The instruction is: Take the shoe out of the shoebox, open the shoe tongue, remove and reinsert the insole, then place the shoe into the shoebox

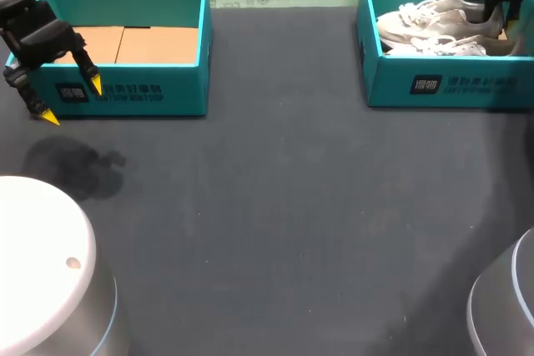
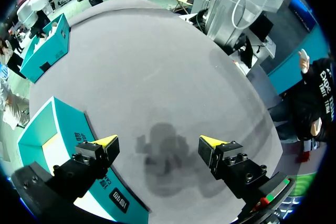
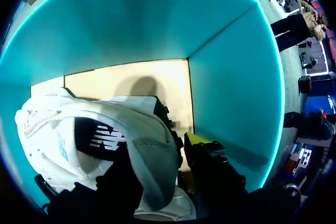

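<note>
Boxes of teal card stand on my dark matte counter (image 1: 275, 206): a brown-floored box (image 1: 125, 93) beside my left gripper (image 1: 73, 101), spread wide and holding nothing, and the shoebox (image 1: 442, 85) with pale, soft shoes (image 1: 434, 18). My right gripper (image 3: 160, 150) is inside at a heel; its grip I cannot tell.

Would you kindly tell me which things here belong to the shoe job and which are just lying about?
Job: white lace-up shoes; teal cardboard shoebox holding them; right tool.
Lying about: empty teal cardboard box, beside left tool.
</note>
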{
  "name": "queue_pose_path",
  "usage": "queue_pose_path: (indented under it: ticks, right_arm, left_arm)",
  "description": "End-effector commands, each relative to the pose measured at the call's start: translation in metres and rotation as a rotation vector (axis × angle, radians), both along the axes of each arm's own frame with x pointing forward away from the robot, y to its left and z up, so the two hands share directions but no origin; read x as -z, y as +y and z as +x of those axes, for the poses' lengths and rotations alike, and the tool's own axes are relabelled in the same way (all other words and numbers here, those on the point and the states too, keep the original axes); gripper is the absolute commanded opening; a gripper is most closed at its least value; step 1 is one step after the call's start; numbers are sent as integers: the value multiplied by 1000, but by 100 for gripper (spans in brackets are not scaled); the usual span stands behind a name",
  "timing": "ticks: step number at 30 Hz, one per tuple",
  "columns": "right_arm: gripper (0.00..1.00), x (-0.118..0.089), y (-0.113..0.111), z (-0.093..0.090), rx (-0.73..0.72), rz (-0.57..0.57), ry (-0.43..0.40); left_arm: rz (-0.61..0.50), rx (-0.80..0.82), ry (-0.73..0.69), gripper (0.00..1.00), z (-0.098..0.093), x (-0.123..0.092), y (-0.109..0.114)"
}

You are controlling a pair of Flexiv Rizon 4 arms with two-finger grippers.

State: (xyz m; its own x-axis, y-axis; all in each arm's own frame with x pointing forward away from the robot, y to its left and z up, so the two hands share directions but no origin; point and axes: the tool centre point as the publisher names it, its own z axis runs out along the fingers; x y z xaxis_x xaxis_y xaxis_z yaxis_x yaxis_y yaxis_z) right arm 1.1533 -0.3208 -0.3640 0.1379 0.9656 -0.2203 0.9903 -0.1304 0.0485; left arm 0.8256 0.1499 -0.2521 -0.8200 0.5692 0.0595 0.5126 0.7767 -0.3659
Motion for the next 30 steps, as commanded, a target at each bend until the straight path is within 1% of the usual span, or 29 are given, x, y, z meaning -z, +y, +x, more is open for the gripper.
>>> queue_pose_path:
  ticks: [1, 5, 9, 10, 13, 15, 19, 20, 21, 22, 23, 24, 25, 26, 28, 29, 30]
  right_arm:
    - [42, -10, 3, 0, 1, -9, 4]
    - [43, -16, 4, -1, 3, -9, 0]
    - [44, -27, 8, -2, -1, -4, -6]
    - [47, -32, 10, -3, -3, -1, -8]
    - [49, -46, 13, -4, -7, -3, -16]
    - [56, -57, 15, -6, -6, -3, -25]
    - [53, -83, 24, -11, -31, -4, -45]
    - [55, -90, 27, -13, -36, 4, -67]
    - [55, -94, 29, -15, -39, -3, -70]
    - [59, -103, 34, -18, -56, -5, -66]
    - [66, -110, 38, -20, -67, 4, -89]
    - [73, -116, 42, -23, -73, -9, -87]
    - [74, -122, 46, -26, -80, -16, -80]
    - [74, -127, 50, -29, -96, -1, -97]
    - [81, -136, 57, -35, -103, -9, -95]
    - [83, -138, 59, -37, -111, -5, -94]
    - [90, -144, 64, -43, -123, 7, -114]
  left_arm:
    - [3, 0, -1, 100, 0, 0, 0]
    - [3, 0, -1, 100, 0, 0, 0]
    - [3, 0, -1, 100, 0, 0, 0]
    - [3, 0, -1, 100, 0, 0, 0]
    - [3, 0, -1, 100, 0, 0, 0]
    - [3, 0, -1, 100, 0, 0, 0]
    - [3, 0, -1, 100, 0, 0, 0]
    - [3, 0, -1, 100, 0, 0, 0]
    - [3, 0, -1, 100, 0, 0, 0]
    - [3, 0, -1, 100, 0, 0, 0]
    - [3, 0, -1, 100, 0, 0, 0]
    - [3, 0, -1, 100, 0, 0, 0]
    - [3, 0, -1, 100, 0, 0, 0]
    - [3, 0, -1, 100, 0, 0, 0]
    - [3, 0, -1, 100, 0, 0, 0]
    - [3, 0, -1, 100, 0, 0, 0]
    - [3, 0, -1, 100, 0, 0, 0]
